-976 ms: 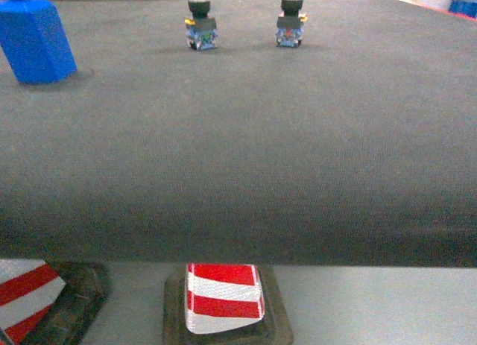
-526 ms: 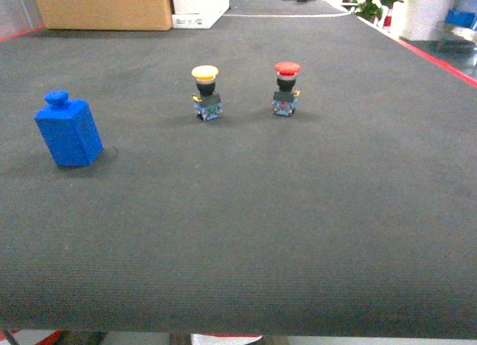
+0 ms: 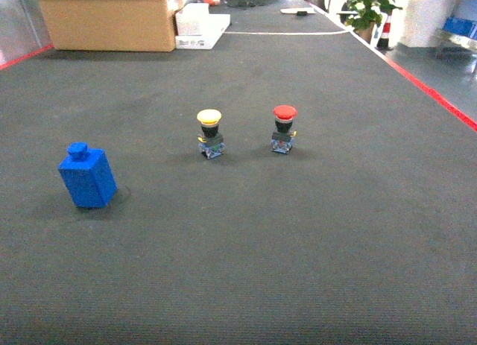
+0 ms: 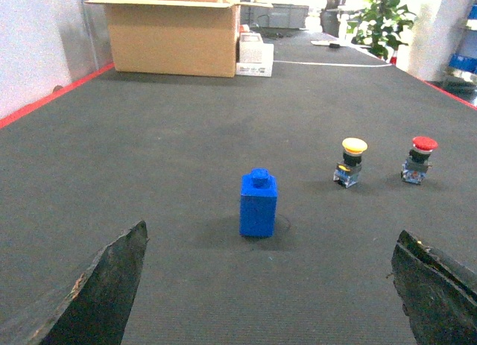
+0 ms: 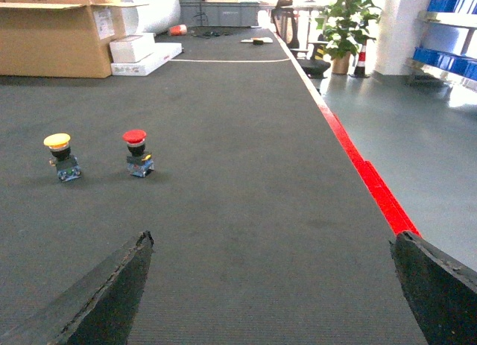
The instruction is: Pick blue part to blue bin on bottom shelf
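Left wrist view: my left gripper (image 4: 268, 285), jaws spread wide and empty, at lower frame; the small blue block-shaped plastic part with a top knob (image 4: 258, 203) stands upright on the dark grey bench (image 4: 149, 151), centre frame, dead ahead. Right gripper (image 5: 276, 285), equally open, faces elsewhere; I judge left nearer.

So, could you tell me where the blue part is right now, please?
In the head view the blue part stands upright on the dark mat's left side, left of the yellow push button, and nothing touches it.
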You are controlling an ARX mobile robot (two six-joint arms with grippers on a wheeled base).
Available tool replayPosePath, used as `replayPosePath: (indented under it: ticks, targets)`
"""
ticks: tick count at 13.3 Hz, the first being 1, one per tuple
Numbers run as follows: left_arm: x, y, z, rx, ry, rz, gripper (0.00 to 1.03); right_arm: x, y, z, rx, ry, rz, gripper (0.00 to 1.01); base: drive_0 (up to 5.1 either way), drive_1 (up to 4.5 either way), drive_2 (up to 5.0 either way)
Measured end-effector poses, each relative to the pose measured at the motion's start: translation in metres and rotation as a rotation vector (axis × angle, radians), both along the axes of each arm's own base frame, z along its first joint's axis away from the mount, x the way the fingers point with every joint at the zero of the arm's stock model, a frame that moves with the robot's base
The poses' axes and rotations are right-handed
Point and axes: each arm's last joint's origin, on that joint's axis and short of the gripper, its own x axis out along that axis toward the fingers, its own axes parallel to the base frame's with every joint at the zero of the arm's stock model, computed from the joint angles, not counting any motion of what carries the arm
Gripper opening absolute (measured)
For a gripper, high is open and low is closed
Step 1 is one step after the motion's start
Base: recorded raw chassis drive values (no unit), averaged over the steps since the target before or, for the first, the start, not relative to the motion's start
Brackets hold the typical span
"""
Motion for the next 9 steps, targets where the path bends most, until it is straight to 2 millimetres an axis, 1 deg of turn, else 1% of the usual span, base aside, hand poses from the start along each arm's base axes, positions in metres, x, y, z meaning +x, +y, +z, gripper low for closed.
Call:
replayPosePath:
  ticks: [6, 7, 8, 9]
  targets:
    - [0.0, 0.0, 0.0, 0.0, 0.0, 0.0, 0.98, 0.0, 0.0, 0.0, 0.0, 0.0, 0.0, 0.98, 0.0, 0.0, 0.0]
    - [0.0, 0.0, -0.002, -0.011, 0.046, 0.025, 0.98, 0.0, 0.0, 0.0, 0.0, 0.0, 0.0, 0.98, 0.0, 0.0, 0.0]
    - [0.003, -0.003, -0.004, -0.026, 0.145, 0.101, 0.98, 0.0, 0.0, 0.0, 0.0, 0.001, -0.001, 0.98, 0.0, 0.0, 0.0]
    - [0.013, -0.005, -0.005, -0.041, 0.172, 0.132, 0.98, 0.0, 0.0, 0.0, 0.0, 0.0, 0.0, 0.98, 0.0, 0.0, 0.0]
